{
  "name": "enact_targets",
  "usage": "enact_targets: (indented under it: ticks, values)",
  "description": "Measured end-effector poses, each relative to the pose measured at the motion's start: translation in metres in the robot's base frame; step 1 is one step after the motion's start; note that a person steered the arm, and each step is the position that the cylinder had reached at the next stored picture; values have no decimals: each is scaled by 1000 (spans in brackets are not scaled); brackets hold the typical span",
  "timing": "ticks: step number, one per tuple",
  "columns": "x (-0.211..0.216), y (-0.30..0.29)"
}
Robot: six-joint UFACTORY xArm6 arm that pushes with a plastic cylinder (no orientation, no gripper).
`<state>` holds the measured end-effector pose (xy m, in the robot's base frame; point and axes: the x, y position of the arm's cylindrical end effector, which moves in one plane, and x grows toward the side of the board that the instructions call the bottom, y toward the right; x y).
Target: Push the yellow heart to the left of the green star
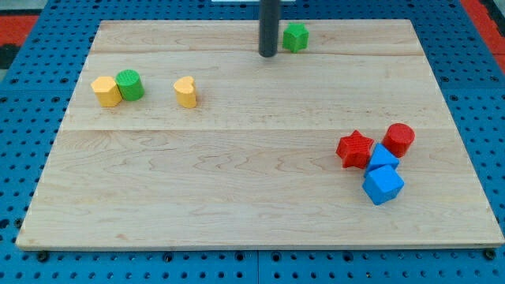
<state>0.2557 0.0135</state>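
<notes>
No readable text, labels, brands, numbers or signs on any block or on board.

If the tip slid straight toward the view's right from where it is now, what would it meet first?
Most likely the green star, which sits just to the view's right of my tip, though slightly higher in view, so it may only be clipped. Depth is hard to judge.

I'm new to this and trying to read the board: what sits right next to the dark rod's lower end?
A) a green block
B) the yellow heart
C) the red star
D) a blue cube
A: my tip stands near the view's top, just left of the green block, while the yellow heart lies farther toward the view's left and bottom.
</notes>
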Motion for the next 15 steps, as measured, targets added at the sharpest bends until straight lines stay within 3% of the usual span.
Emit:
enact_targets:
  ticks: [1,2,3,5,7,8,9,11,12,13,14,15]
  values:
    - [-16,77]
    - [2,156]
    - [98,91]
    - [149,-158]
    - [91,-168]
    - [91,-194]
    - [55,-230]
    - [13,-132]
    - [13,-193]
    - [-31,-118]
    - [-34,15]
    - [-17,24]
